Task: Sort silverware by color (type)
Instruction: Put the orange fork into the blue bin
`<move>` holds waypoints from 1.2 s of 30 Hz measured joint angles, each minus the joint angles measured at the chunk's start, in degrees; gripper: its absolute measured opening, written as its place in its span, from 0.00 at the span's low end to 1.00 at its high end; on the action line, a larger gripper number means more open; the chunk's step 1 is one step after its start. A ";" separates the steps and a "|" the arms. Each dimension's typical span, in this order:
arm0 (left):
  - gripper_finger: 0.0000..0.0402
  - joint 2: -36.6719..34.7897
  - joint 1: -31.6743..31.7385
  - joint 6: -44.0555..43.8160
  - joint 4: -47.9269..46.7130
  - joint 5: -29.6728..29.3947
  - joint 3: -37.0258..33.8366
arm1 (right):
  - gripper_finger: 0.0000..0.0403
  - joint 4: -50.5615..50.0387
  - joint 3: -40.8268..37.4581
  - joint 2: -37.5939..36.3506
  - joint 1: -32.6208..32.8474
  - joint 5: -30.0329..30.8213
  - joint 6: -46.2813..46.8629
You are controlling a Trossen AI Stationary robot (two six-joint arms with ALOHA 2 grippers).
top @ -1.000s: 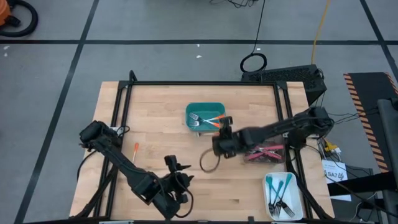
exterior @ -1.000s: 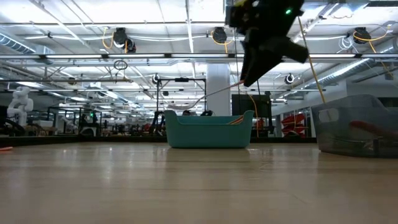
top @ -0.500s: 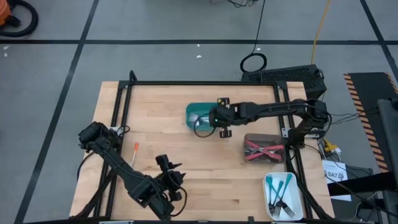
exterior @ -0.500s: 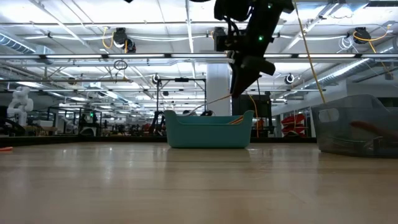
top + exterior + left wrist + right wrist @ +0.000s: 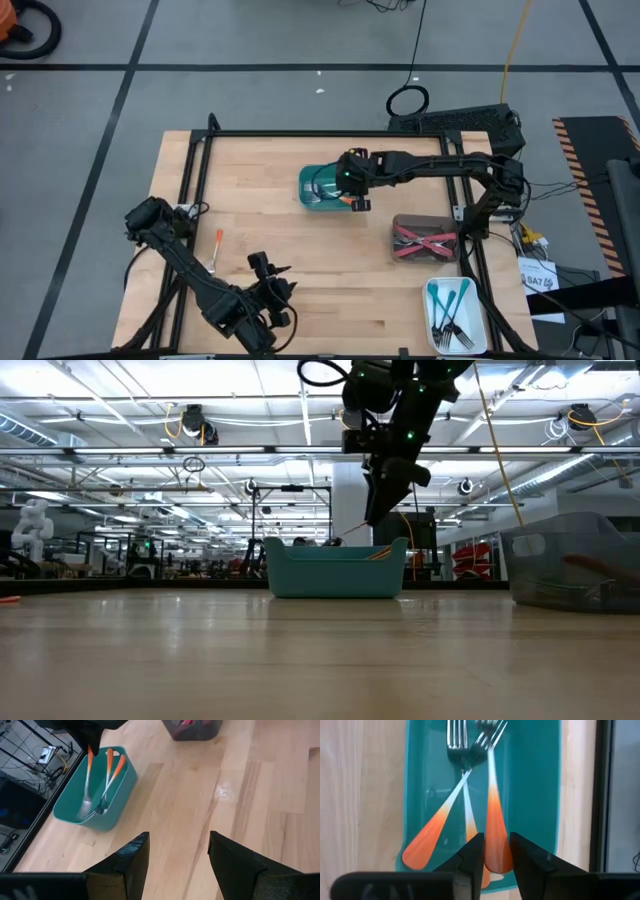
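Orange-handled forks (image 5: 492, 835) lay in the teal bin (image 5: 318, 182) at the middle of the wooden surface (image 5: 260, 210), and my right hand (image 5: 494, 851) hung over that bin with one orange handle between its narrowly parted fingers. A second earlier I had it nearer the front, beside the clear bin (image 5: 425, 240) of red forks; it had since swung back over the teal one. One orange fork (image 5: 217, 246) lay alone toward the left. Blue forks sat in the white tray (image 5: 455, 315). My left hand (image 5: 175, 857) hovered near the front edge, wide and empty, shifted slightly leftward.
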 joint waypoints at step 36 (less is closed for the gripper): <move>0.46 -0.24 0.27 -30.30 -25.49 17.82 -5.64 | 0.35 7.55 -17.70 -21.74 42.89 11.19 33.31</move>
